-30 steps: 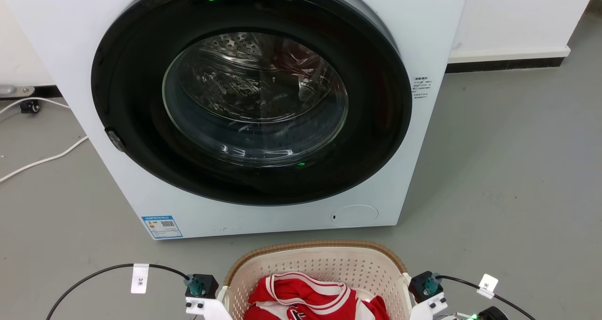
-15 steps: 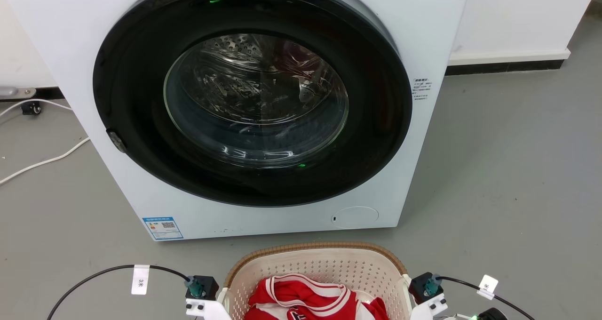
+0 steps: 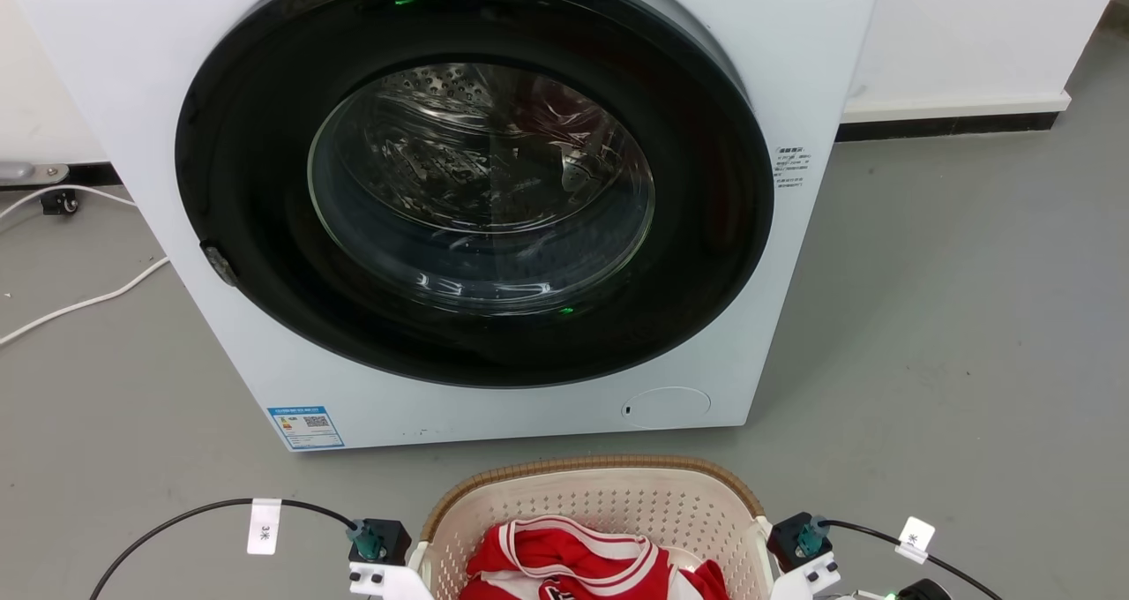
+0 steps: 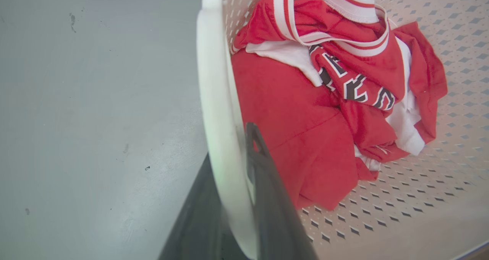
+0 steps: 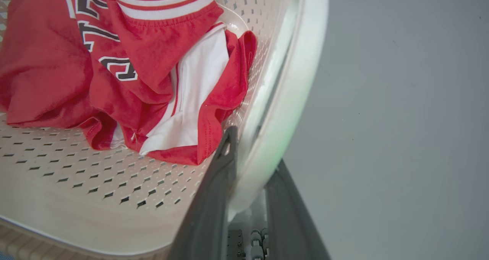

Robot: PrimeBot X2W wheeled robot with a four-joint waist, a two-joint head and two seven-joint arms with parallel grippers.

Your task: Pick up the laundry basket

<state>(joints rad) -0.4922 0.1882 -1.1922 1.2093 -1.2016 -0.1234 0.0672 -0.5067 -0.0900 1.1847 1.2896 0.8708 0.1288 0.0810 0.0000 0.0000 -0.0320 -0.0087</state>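
The laundry basket (image 3: 609, 498), cream perforated plastic with a brown woven rim, sits at the bottom middle of the head view and holds a red and white jersey (image 3: 564, 554). In the left wrist view my left gripper (image 4: 229, 145) is shut on the basket's white left handle (image 4: 214, 80), one dark finger inside the basket and one outside. The right wrist view has my right gripper (image 5: 255, 147) shut the same way on the white right handle (image 5: 301, 72). Both wrist mounts flank the basket in the head view. The basket's near half is cut off by the frame.
A white front-loading washer (image 3: 794, 71) with its round dark glass door (image 3: 476, 185) closed stands just beyond the basket. A white cable (image 3: 79, 300) lies on the grey floor at the left. Open floor (image 3: 953, 335) extends to the right, up to a white wall base.
The whole head picture has slid down a few pixels, so the camera has moved slightly. Both grippers keep their hold on the handles.
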